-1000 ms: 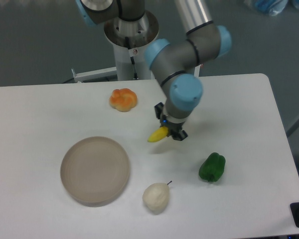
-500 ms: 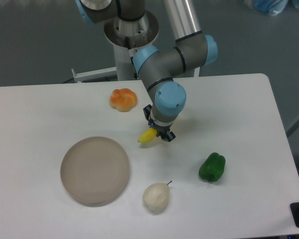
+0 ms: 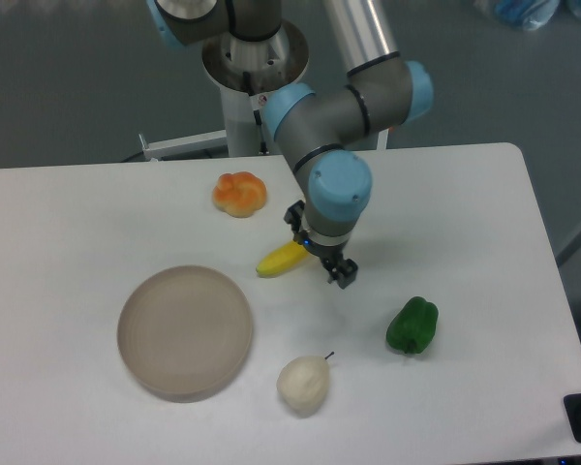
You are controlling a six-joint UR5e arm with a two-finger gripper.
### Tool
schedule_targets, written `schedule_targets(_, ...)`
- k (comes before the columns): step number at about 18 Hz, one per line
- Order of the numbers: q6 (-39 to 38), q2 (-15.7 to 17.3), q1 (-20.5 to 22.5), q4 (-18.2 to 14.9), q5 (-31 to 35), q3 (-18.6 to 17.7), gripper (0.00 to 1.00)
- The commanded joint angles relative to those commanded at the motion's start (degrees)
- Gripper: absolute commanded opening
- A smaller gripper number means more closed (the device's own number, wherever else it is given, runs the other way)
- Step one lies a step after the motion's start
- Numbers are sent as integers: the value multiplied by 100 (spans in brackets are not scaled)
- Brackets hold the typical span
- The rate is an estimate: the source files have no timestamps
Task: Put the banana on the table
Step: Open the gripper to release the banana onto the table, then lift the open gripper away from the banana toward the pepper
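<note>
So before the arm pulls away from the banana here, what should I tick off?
1. Banana lying on the table: looks so, ok.
2. Gripper jaws let go of it: ok, the jaws are open.
3. Banana off the plate: ok.
4. Banana apart from the orange bun: ok.
5. Green pepper and pale pear away from the gripper: ok.

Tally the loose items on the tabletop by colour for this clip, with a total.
Yellow: 1, banana
Orange: 1, bun
Green: 1, pepper
White: 1, pear-shaped fruit
Beige-grey: 1, plate
Total: 5
</note>
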Motion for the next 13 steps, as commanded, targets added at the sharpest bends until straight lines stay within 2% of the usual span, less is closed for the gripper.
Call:
schedule_targets(5,26,-246,307,0,-17,721,100)
schedule_targets(9,79,-755,492,-61,-18,1275,100)
schedule_targets(11,332,-914,633,-79,-26,1469,100)
schedule_targets(13,640,-1037,721,-245,-9,1645,100)
